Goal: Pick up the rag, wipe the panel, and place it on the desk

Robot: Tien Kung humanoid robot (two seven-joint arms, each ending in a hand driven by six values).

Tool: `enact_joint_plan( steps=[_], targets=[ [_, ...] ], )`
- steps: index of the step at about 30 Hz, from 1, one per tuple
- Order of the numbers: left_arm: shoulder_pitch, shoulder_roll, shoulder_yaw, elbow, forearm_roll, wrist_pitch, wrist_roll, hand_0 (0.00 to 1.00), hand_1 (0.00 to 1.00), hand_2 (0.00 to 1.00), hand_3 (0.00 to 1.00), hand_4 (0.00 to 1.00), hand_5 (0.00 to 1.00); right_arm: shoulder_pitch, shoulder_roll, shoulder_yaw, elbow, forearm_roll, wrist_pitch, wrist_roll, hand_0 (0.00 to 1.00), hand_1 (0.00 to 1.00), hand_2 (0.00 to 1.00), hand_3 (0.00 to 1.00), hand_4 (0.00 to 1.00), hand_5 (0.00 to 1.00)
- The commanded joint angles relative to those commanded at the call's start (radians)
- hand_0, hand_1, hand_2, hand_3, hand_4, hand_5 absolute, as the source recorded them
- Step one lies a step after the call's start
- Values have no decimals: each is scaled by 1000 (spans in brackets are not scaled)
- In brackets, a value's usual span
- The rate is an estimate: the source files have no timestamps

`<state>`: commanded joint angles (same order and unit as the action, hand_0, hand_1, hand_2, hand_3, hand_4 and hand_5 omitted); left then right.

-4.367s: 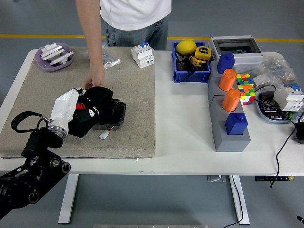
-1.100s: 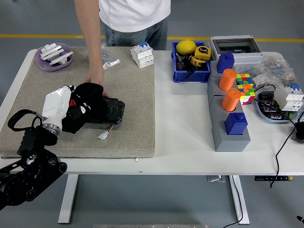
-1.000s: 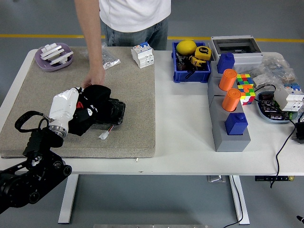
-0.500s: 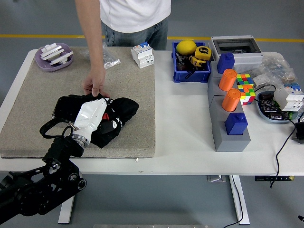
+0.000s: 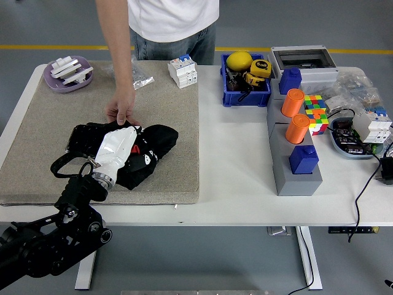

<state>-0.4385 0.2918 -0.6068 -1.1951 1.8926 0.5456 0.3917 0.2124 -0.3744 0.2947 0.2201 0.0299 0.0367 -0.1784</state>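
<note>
The black rag (image 5: pixel 150 147) lies bunched on the grey mat (image 5: pixel 172 110), covering the right part of the black panel (image 5: pixel 83 136). Only the panel's left end shows. My left hand (image 5: pixel 120 147), white-shelled, lies on top of the rag with its fingers curled into the cloth; the black arm comes up from the lower left corner. A person at the far side rests a hand (image 5: pixel 121 112) on the panel's far edge. My right arm is out of the picture.
On the mat's far side are a purple dish (image 5: pixel 67 75), a plastic bag (image 5: pixel 141 80) and a white breaker (image 5: pixel 183 69). To the right stand a blue bin (image 5: pixel 245 83), a grey stand with orange cylinders (image 5: pixel 293 107), a colour cube (image 5: pixel 316 114) and cables.
Over the last second my left hand swept the rag to the right and nearer across the panel, baring the panel's left end. In the last half second almost nothing moved.
</note>
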Motion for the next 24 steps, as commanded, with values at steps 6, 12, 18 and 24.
enact_joint_plan(
  steps=[6, 12, 18, 24],
  targets=[
    [3, 14, -68, 67, -14, 6, -12, 341, 159, 460, 417, 189, 2, 0, 1, -6, 0, 7, 1, 2, 703, 621, 684, 643, 998, 571],
    [9, 34, -135, 121, -21, 11, -18, 341, 159, 460, 419, 191, 2, -1, -1, -2, 0, 5, 0, 1, 705, 621, 684, 642, 998, 570],
    [17, 51, -185, 149, -15, 15, -18, 341, 161, 462, 421, 196, 2, -1, 0, -4, 0, 7, 1, 2, 707, 621, 684, 642, 998, 570],
    [20, 58, -227, 164, -10, 20, -16, 338, 162, 462, 421, 197, 2, -1, -1, -3, 0, 5, 1, 1, 706, 621, 684, 642, 998, 571]
  ],
)
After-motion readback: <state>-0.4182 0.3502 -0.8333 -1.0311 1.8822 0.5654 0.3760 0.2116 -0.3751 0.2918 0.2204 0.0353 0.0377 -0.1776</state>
